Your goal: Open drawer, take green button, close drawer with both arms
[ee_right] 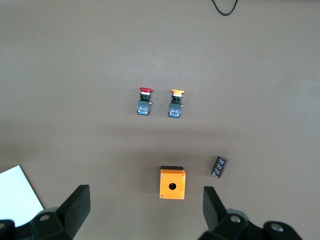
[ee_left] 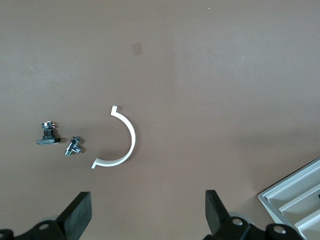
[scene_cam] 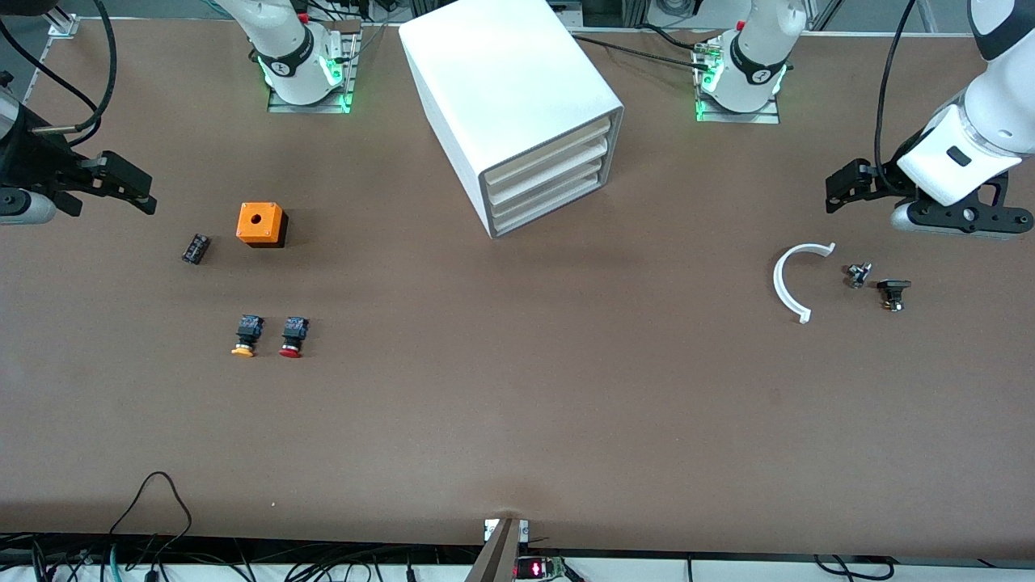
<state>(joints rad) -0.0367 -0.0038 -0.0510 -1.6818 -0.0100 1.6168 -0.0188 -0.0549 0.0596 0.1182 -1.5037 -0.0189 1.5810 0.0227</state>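
Observation:
The white box cabinet (scene_cam: 509,97) stands at the table's middle, near the arms' bases. Its stacked cream-fronted drawers are all shut, and the lowest drawer (scene_cam: 546,212) is flush with the others. A corner of the cabinet also shows in the left wrist view (ee_left: 300,200). The green-capped button is hidden. My left gripper (scene_cam: 841,187) hangs open and empty over the left arm's end of the table; in the left wrist view (ee_left: 147,212) its fingers stand wide apart. My right gripper (scene_cam: 145,194) hangs open and empty over the right arm's end, and also shows in the right wrist view (ee_right: 146,207).
An orange box (scene_cam: 261,223), a small black part (scene_cam: 196,248), a yellow-capped button (scene_cam: 245,335) and a red-capped button (scene_cam: 293,336) lie toward the right arm's end. A white arc piece (scene_cam: 792,279) and two small parts (scene_cam: 858,275) (scene_cam: 893,293) lie toward the left arm's end.

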